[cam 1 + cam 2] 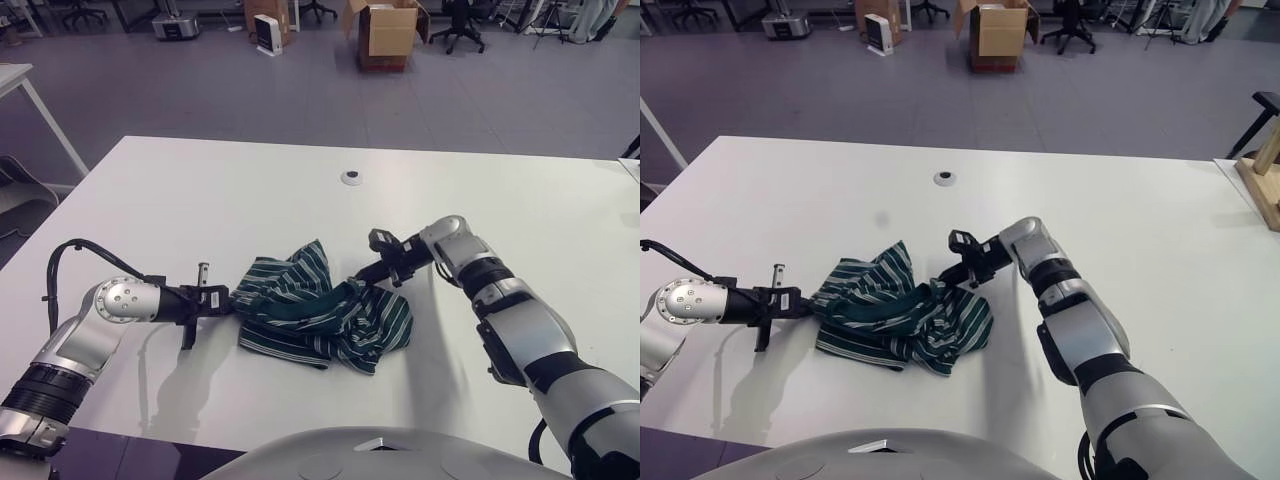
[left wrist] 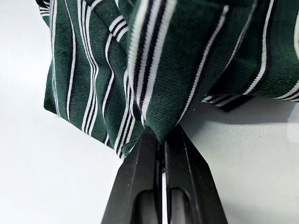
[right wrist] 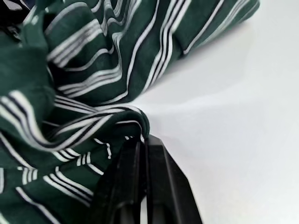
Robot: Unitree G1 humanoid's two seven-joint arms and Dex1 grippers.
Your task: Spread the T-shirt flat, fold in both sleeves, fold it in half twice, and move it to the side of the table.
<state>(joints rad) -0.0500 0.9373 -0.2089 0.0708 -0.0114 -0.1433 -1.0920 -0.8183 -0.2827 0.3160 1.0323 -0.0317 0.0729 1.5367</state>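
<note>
A dark green T-shirt (image 1: 320, 315) with white stripes lies crumpled in a heap on the white table (image 1: 250, 200), near its front edge. My left gripper (image 1: 228, 300) is shut on the heap's left edge; the left wrist view shows the fingertips (image 2: 156, 140) pinching a fold of the T-shirt (image 2: 154, 60). My right gripper (image 1: 358, 278) is shut on the upper right part of the heap. In the right wrist view its fingers (image 3: 140, 158) clamp a bunched fold of the T-shirt (image 3: 70, 93).
A small round white-and-black object (image 1: 351, 177) sits on the table behind the shirt. Bare tabletop lies on all sides of the heap. Beyond the table are a cardboard box (image 1: 385, 35), office chairs and another table's corner (image 1: 20, 80).
</note>
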